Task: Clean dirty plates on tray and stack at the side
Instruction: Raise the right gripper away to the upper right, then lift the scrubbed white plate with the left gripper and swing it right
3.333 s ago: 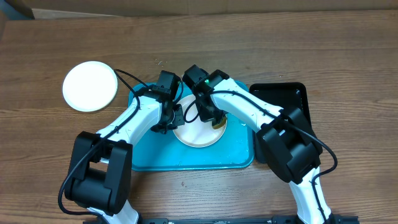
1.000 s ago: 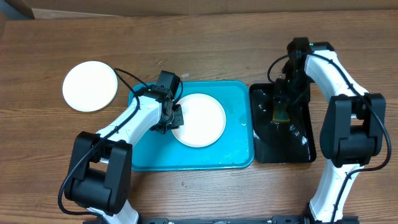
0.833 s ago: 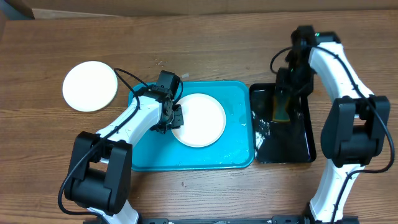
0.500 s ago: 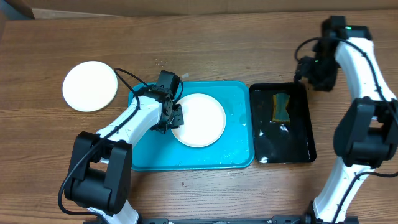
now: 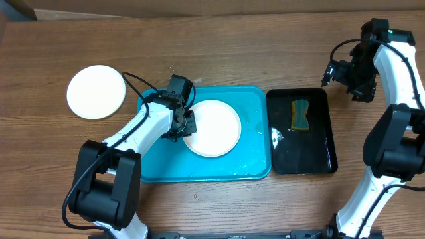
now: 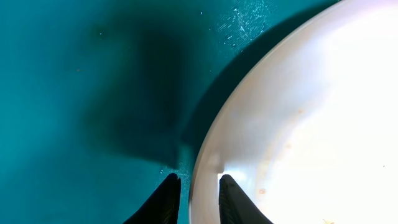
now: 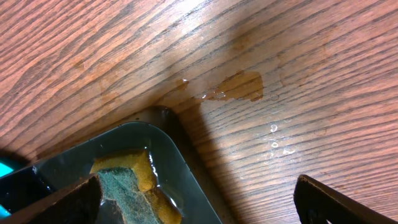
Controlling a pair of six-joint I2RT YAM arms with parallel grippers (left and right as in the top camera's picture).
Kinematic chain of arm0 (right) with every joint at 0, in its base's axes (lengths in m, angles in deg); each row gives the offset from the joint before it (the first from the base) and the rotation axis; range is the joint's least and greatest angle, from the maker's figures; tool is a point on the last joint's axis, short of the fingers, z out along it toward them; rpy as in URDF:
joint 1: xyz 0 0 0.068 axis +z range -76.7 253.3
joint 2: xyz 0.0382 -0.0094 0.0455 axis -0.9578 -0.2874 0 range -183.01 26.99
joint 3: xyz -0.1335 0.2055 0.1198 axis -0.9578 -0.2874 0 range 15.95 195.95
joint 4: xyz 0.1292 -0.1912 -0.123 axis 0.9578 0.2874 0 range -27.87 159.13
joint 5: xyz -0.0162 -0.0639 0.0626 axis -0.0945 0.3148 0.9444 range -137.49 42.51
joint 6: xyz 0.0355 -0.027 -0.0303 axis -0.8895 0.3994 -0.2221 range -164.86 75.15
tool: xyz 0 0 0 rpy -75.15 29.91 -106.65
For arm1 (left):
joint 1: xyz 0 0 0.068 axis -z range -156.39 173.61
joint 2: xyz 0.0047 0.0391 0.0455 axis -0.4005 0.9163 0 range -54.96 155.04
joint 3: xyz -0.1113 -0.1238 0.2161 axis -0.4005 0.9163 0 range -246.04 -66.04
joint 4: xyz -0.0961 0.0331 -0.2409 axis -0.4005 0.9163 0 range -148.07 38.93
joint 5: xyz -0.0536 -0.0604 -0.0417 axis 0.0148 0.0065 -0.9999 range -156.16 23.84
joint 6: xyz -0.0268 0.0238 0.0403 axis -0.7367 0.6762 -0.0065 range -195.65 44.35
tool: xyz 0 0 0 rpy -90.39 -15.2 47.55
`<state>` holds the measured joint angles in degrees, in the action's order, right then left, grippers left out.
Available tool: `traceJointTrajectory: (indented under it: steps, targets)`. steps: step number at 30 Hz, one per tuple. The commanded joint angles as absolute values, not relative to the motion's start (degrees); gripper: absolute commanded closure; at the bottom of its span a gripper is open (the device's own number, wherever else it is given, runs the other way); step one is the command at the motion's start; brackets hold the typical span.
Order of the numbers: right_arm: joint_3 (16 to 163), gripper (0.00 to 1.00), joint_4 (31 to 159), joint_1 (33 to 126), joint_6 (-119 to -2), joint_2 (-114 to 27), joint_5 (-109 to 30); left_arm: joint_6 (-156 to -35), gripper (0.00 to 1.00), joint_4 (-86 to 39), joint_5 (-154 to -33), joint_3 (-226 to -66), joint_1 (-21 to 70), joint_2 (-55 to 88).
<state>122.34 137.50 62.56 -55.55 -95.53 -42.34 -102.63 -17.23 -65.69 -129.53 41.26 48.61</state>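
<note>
Left gripper (image 6: 199, 190): jaws part open astride the near rim of the white plate (image 5: 216, 127), one finger inside the lip, one outside on the tray floor. Right gripper (image 5: 339, 72): jaws wide apart, holding nothing, over the table (image 5: 232, 46) past the black tray's far corner. Turquoise tray (image 5: 252, 166) wet, carrying only this plate, at its middle. Black tray (image 5: 305, 153) just right of it, with water in it. Side plate (image 5: 96, 91) on the table, well left; cannot tell how many are stacked. Sponge (image 5: 301, 114) lies in the black tray. Puddle (image 7: 239, 86) on the wood. Risks, as judged: thin pinch to come on a wet rim, so the plate may swivel or slip on lifting; faint orange flecks suggest incomplete cleaning
</note>
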Motion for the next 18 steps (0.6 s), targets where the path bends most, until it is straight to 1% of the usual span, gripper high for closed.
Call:
traceJointTrajectory:
  steps: [1,6,9,10,11,12,18]
  targets:
    - [123.28,0.0,137.2,62.62,-55.79,-93.54,-42.32,-102.63,0.76,-17.45,-65.53,-130.27,41.63,48.17]
    - [123.28,0.0,137.2,62.62,-55.79,-93.54,-42.32,-102.65,0.74,-17.78,-65.58,-129.4,41.63,48.44]
    - [123.28,0.0,137.2,62.62,-55.79,-93.56,-42.32,-102.65,0.8,-18.04,-65.58,-129.29,41.63,48.57]
    - [123.28,0.0,137.2,62.62,-55.77,-93.56,-42.32,-102.67,0.83,-18.11,-65.58,-129.29,41.63,48.57]
    - [123.28,0.0,137.22,62.62,-55.79,-93.54,-42.32,-102.67,0.91,-18.15,-65.58,-129.29,41.63,48.57]
    - [123.28,0.0,137.22,62.62,-55.79,-93.54,-42.32,-102.65,0.96,-18.26,-65.58,-129.29,41.63,48.55]
    - [123.28,0.0,137.2,62.62,-55.79,-93.54,-42.32,-99.98,0.96,-18.11,-65.32,-131.78,40.76,48.2]
